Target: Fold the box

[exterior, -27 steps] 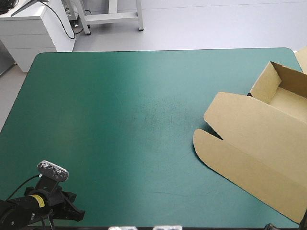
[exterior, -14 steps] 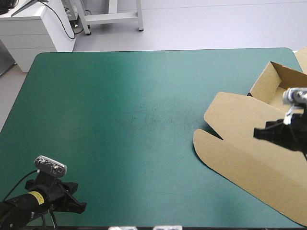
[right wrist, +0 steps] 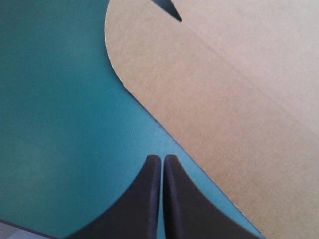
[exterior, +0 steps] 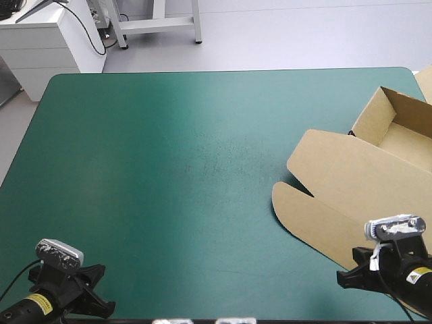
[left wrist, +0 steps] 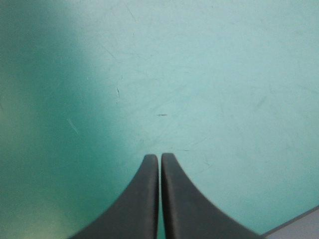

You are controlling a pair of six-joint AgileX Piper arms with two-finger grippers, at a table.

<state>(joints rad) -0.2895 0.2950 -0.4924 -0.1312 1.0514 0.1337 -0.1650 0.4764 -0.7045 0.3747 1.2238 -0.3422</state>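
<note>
The brown box [exterior: 364,202] lies on the right side of the teal-green table, its lid flat and rounded flaps toward the middle. Its tray part [exterior: 405,128] has raised walls at the far right. My right gripper [exterior: 341,278] is shut and empty, low at the near right, just beside the lid's near edge. In the right wrist view its black fingertips [right wrist: 162,159] meet over the cover, with the lid's edge [right wrist: 224,99] running just ahead and to one side. My left gripper [exterior: 102,305] is shut and empty at the near-left corner, its tips [left wrist: 160,157] over bare cover.
A pale strip of more board [exterior: 426,79] shows at the table's far right edge. The table's near edge [left wrist: 299,224] lies close beside my left gripper. Bare teal-green cover [exterior: 169,169] spans the left and middle.
Just before, my right gripper hung over the box near the tray; it has drawn back to the near edge beside the lid. My left gripper has stayed at the near-left corner.
</note>
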